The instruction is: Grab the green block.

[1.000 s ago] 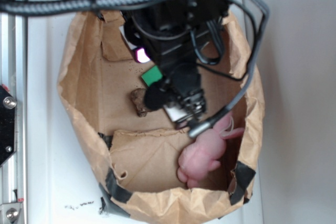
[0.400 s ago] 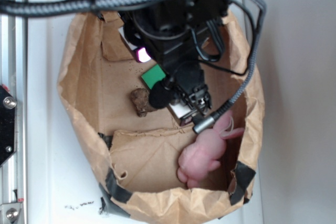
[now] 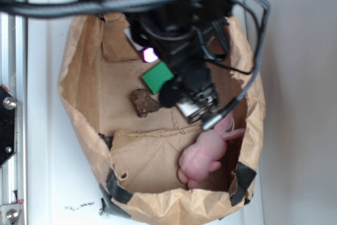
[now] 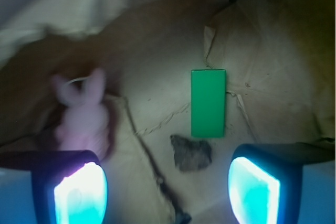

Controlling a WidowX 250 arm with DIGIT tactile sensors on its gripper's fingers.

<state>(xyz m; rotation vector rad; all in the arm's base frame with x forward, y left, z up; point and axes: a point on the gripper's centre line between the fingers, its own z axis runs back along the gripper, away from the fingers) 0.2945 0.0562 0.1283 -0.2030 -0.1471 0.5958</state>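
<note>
We record the tool (image 4: 168, 190) hanging inside a brown paper bag (image 3: 79, 51) that stands on a white surface (image 3: 42, 172), with its two pads (image 4: 81, 195) spread wide apart and nothing between them. In the wrist view both pads glow cyan at the bottom corners, and the bag floor lies in the gap between them. The green block (image 4: 208, 103) lies flat on the bag's floor, its long side running away from the camera; it sits ahead of the tool and closer to the right-hand pad, apart from both pads. Just beside its near end we note a brown lumpy rock-like piece (image 4: 191, 153), close to the block, though we cannot tell for sure whether the two touch. In the exterior view the block (image 3: 157, 77) shows only partly, its other end covered by the black arm (image 3: 184, 51), and the rock-like piece (image 3: 143, 102) lies just below and to its left. A pink toy rabbit (image 3: 202, 154) lies on the bag's floor, well apart from the block; in the wrist view it is blurred and shows on the left (image 4: 84, 116). Black tape (image 3: 118, 191) patches the bag's rim in the lower part of the exterior view.
</note>
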